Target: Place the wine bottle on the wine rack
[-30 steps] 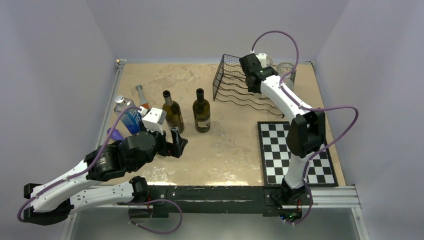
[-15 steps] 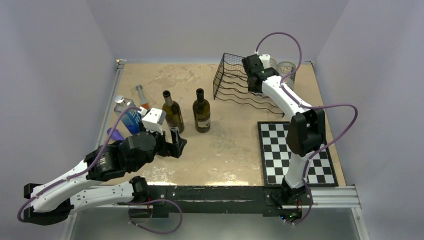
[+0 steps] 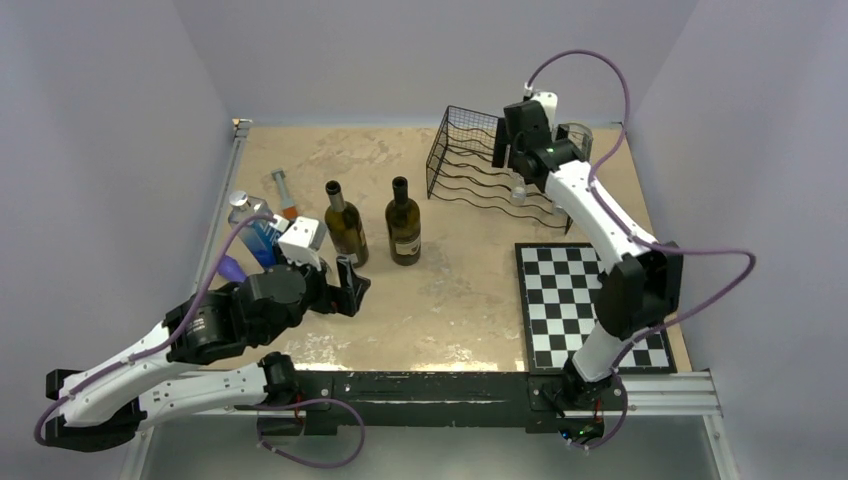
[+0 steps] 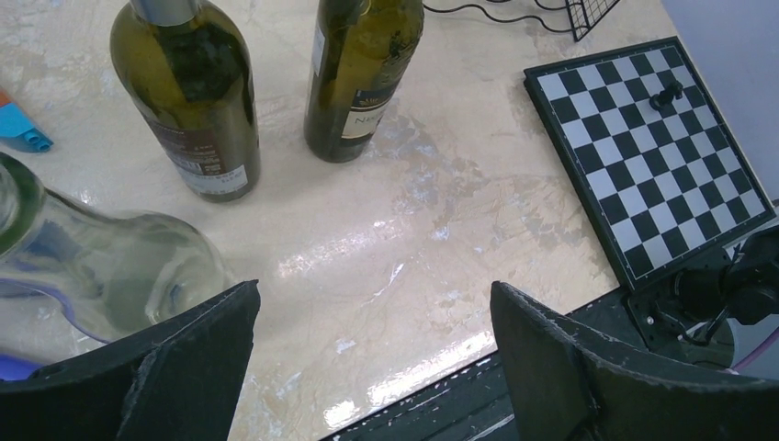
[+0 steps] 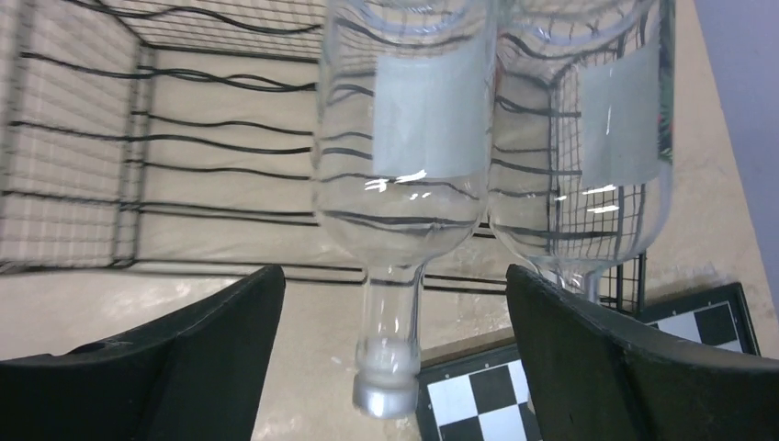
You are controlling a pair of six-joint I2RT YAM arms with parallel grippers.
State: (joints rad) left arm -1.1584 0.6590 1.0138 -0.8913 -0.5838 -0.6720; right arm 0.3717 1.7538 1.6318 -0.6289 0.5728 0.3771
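Note:
The black wire wine rack (image 3: 468, 160) (image 5: 184, 152) stands at the back right of the table. A clear wine bottle (image 5: 404, 138) (image 3: 518, 186) lies on it with its silver-capped neck pointing at me, and a second clear bottle (image 5: 588, 129) lies beside it on the right. My right gripper (image 5: 393, 276) (image 3: 512, 158) is open, its fingers well apart on either side of the first bottle's neck without touching it. Over the table's front left, my left gripper (image 4: 375, 287) (image 3: 352, 285) hangs open and empty. Two dark wine bottles (image 3: 404, 225) (image 3: 345, 225) stand upright beyond it.
A chessboard (image 3: 590, 300) (image 4: 643, 138) lies at the front right with a dark piece (image 4: 669, 92) on it. A clear bottle with a blue label (image 3: 250, 225) (image 4: 110, 266), a small orange and blue-grey hand tool and a purple object (image 3: 230, 268) sit near the left edge.
My right gripper has opened and let go of the clear bottle's neck, and it has risen a little over the rack. The left arm has barely shifted.

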